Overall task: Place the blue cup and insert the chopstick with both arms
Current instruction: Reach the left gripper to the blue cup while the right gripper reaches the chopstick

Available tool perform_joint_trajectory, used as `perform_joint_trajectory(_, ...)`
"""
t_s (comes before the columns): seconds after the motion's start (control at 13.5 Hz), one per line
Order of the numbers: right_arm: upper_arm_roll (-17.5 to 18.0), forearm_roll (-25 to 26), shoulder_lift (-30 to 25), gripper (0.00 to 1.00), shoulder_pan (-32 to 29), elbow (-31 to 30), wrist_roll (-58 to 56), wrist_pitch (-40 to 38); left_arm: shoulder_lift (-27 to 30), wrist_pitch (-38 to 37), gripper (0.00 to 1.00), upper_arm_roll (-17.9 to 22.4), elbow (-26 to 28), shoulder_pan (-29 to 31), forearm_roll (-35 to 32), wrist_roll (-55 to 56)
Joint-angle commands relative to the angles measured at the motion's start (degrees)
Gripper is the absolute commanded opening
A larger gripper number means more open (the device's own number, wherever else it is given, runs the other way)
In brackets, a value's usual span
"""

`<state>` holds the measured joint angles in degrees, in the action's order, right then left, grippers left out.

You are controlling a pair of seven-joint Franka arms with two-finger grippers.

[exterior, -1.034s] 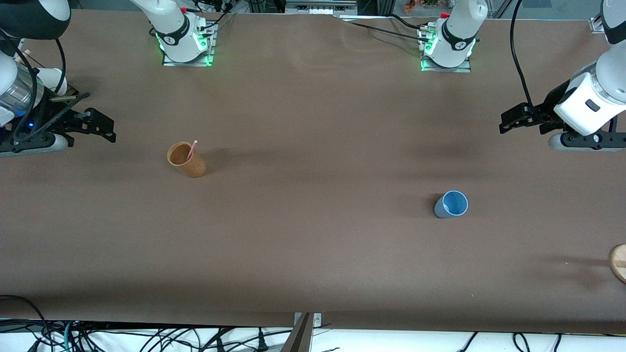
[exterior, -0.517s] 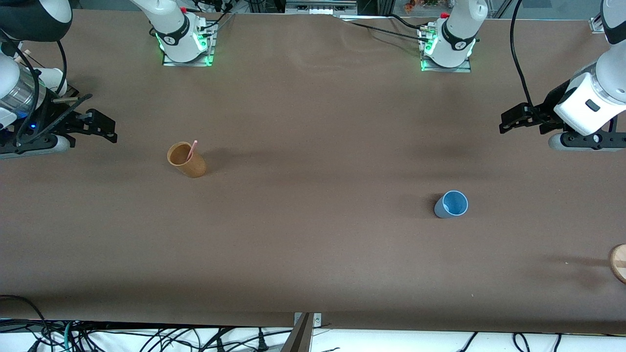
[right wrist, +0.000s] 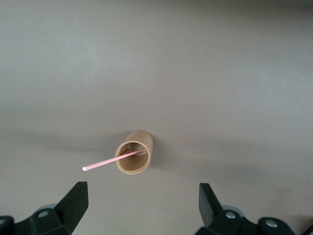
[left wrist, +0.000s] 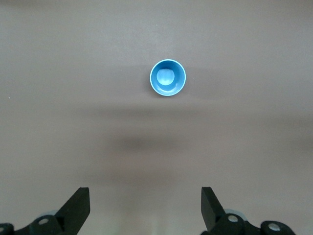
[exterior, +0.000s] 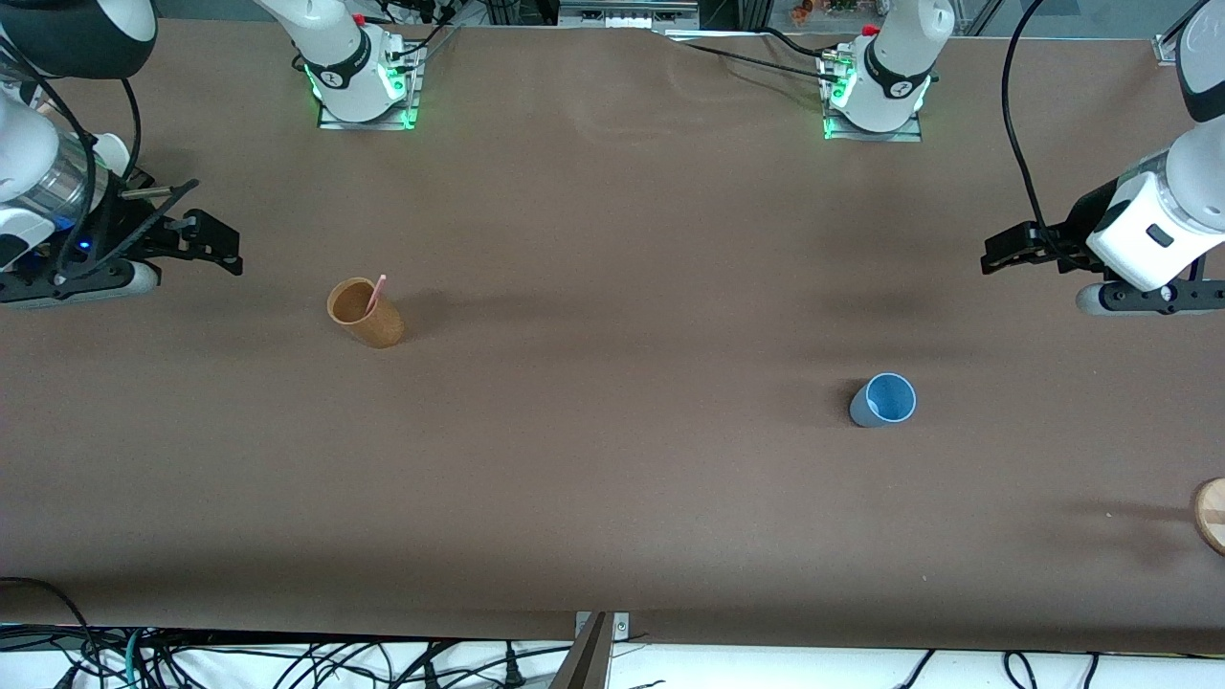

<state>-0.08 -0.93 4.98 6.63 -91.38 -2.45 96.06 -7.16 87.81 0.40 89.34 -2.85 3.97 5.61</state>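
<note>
1. The blue cup point(exterior: 882, 400) stands upright on the brown table point(exterior: 612, 478), mouth up, toward the left arm's end and nearer the front camera than the orange cup point(exterior: 365, 312).
2. The orange cup stands upright toward the right arm's end, well apart from the blue cup.
3. The chopstick point(exterior: 376, 294) sits in the orange cup, its lower end inside and its long axis leaning against the rim, so the free tip pokes up and out above the rim (tilted, not vertical).
4. In the right wrist view the chopstick point(right wrist: 115, 159) crosses the cup's mouth point(right wrist: 133, 158) and its pink tip overhangs the rim.
5. The left end effector point(exterior: 1005, 251) hangs over bare table at the left arm's end, fingers spread wide, holding nothing; in its wrist view the blue cup point(left wrist: 167, 78) lies well clear of the fingertips point(left wrist: 78, 205).
6. The right end effector point(exterior: 215, 247) hangs over bare table at the right arm's end, also spread wide and empty.
7. A round wooden piece point(exterior: 1212, 514) shows at the table's edge by the left arm's end (only partly in view).
</note>
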Motion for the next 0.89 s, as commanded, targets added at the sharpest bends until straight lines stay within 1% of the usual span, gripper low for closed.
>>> perform_joint_trajectory(0.0, -0.1, -0.9, -0.1, 1.00, 0.4, 0.7, -0.5, -0.9, -3.0, 1.0, 1.00, -0.3, -2.0, 0.8, -1.6, 0.5)
perform_joint_trajectory(0.07, 0.0, -1.0, -0.2, 1.00, 0.4, 0.7, -0.5, -0.9, -4.3, 2.9, 1.00, -0.4, -2.0, 0.7, -2.6, 0.5)
perform_joint_trajectory(0.15, 0.5, -1.0, -0.3, 1.00, 0.4, 0.2, -0.6, -0.8, -7.5, 5.2, 1.00, -0.6, -1.9, 0.1, -3.4, 0.5)
perform_joint_trajectory(0.22, 1.2, -1.0, -0.1, 1.00, 0.5, -0.3, -0.5, -1.0, -9.0, 5.8, 1.00, -0.8, -2.1, 0.0, -4.3, -0.4)
perform_joint_trajectory(0.37, 2.3, -1.0, -0.1, 1.00, 0.5, -1.4, -0.1, -0.8, -10.8, 9.5, 1.00, -0.8, -1.9, -0.1, -4.7, -0.4)
perform_joint_trajectory(0.52, 2.3, -1.0, -0.1, 1.00, 0.5, -2.0, -0.3, -0.7, -15.6, 14.2, 1.00, -0.9, -1.1, -0.4, -4.7, -0.3)
perform_joint_trajectory(0.59, 2.4, -1.1, -0.3, 1.00, 0.5, -2.7, -0.3, -0.3, -16.8, 16.7, 1.00, -0.9, -0.1, -1.0, -4.7, -0.3)
perform_joint_trajectory(0.66, 3.0, -1.1, -0.5, 1.00, 0.4, -3.5, -0.4, -0.3, -17.5, 19.6, 1.00, -0.8, 2.0, -2.1, -5.3, -0.3)
perform_joint_trajectory(0.81, 4.7, -1.0, -2.2, 1.00, 0.3, -7.1, -0.5, 0.2, -17.6, 28.3, 1.00, -0.8, 7.4, -2.9, -8.4, 0.4)
